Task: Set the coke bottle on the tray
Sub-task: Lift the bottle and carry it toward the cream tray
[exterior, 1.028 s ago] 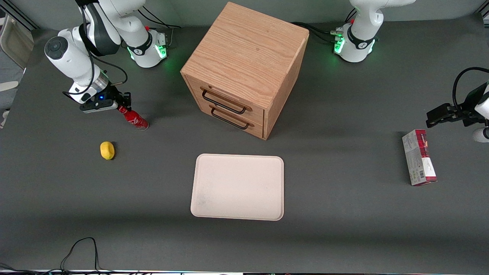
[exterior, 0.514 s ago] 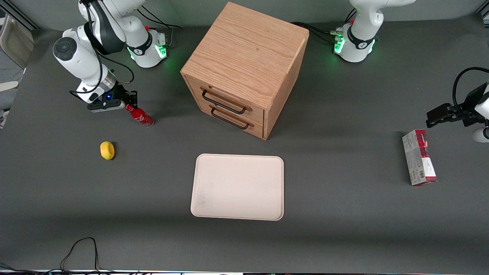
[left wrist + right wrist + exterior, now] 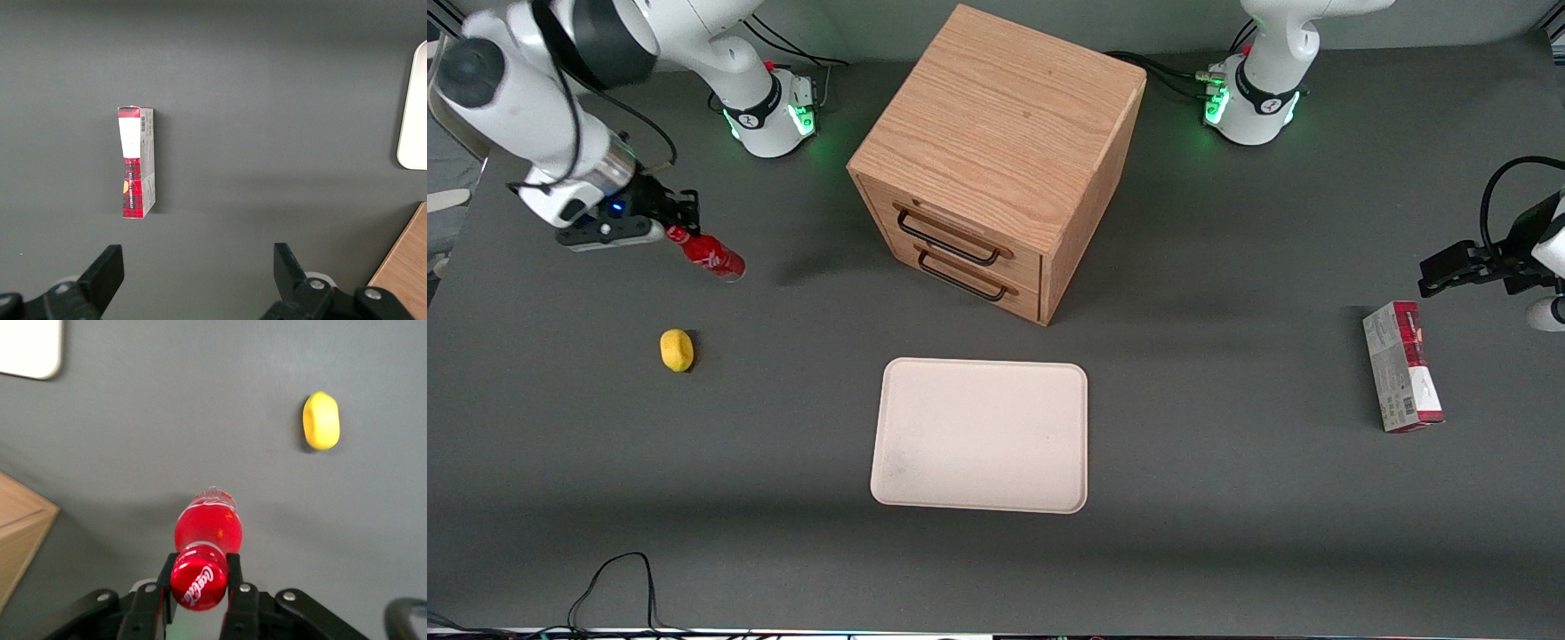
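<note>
My hand (image 3: 679,222) is up off the tabletop (image 3: 1227,498) at the working arm's end, pinching the bottle (image 3: 710,256) by its neck just under the red cap. In my wrist view the two fingers (image 3: 235,583) press on either side of the neck, and the bottle (image 3: 207,540) hangs from my hand (image 3: 198,583) with its clear base pointing away from me, down toward the tabletop. From the front it sits tilted, the base lower than the cap and clear of the surface.

A lemon (image 3: 677,349) lies on the tabletop below my hand, nearer the front camera and well apart from the bottle. The tray (image 3: 981,435) lies flat, farther toward the middle of the tabletop and nearer the front camera than my hand. The wooden drawer chest (image 3: 996,160) stands between my hand and the parked arm's end.
</note>
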Motion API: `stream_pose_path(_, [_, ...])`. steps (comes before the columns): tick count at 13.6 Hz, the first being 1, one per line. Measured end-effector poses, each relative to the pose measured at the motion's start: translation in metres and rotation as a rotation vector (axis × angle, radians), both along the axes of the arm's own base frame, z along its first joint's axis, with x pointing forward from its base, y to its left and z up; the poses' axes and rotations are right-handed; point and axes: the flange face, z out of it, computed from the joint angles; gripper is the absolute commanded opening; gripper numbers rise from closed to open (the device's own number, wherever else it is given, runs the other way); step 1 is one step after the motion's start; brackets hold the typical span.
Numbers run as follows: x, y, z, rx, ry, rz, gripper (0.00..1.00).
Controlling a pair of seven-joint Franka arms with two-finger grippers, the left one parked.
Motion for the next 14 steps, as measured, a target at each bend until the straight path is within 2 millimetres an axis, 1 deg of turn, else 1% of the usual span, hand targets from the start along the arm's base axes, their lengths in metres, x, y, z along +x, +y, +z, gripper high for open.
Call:
stream_pose_path(2, [0.01,0.011,0.061,0.037,0.012,0.0,0.0])
stream_pose_path(4, [0.024,0.018,0.114,0.058,0.011,0.003,0.0])
stream_pose_path(5, [0.034,0.021,0.136,0.055,0.007,0.01,0.0])
stream_pose_path(7, [0.054,0.03,0.167,0.031,0.003,0.038,0.0])
stream_pose_path(8, [0.065,0.035,0.176,0.011,0.006,0.056,0.0])
stream_pose_path(10, [0.086,0.047,0.181,0.001,0.013,0.072,0.0])
stream_pose_path(12, [0.109,0.061,0.173,0.033,0.027,0.073,0.0])
stream_pose_path(14, [0.14,0.079,0.161,0.045,0.029,0.069,0.0])
